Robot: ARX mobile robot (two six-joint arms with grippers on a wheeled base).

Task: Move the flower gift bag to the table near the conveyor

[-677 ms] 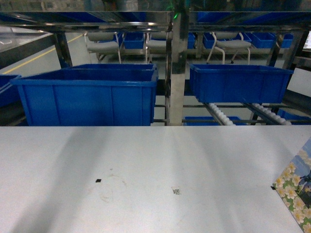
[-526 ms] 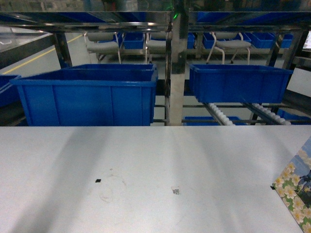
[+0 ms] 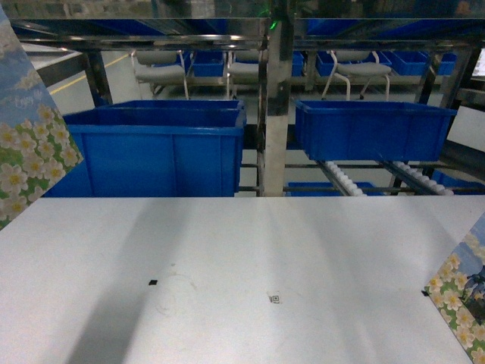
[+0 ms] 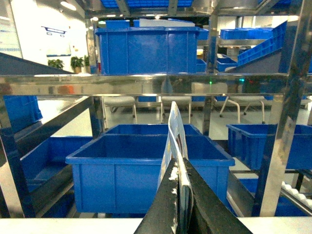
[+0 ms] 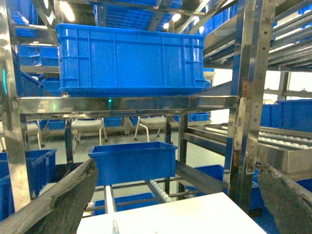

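A flower gift bag (image 3: 26,129), blue with white blossoms, fills the left edge of the head view, in front of the table's (image 3: 242,258) far-left corner. In the left wrist view my left gripper (image 4: 179,163) is shut on the thin top edge of that bag (image 4: 174,124), which sticks up between the fingers. A second flowered bag (image 3: 462,296) stands at the table's right edge. My right gripper (image 5: 178,168) is open with nothing between its fingers, above the table (image 5: 185,214). Conveyor rollers (image 3: 345,180) run behind the table. Neither gripper shows in the head view.
Blue bins (image 3: 151,148) (image 3: 375,129) sit on the steel rack behind the table, split by a shiny upright (image 3: 274,114). Chairs (image 3: 163,72) stand beyond. A small square marker (image 3: 275,299) and a dark speck (image 3: 154,282) lie on the tabletop.
The flowered bag has come into the head view at the left edge, where only the blue bin showed before. The bag at the right edge has stayed put.
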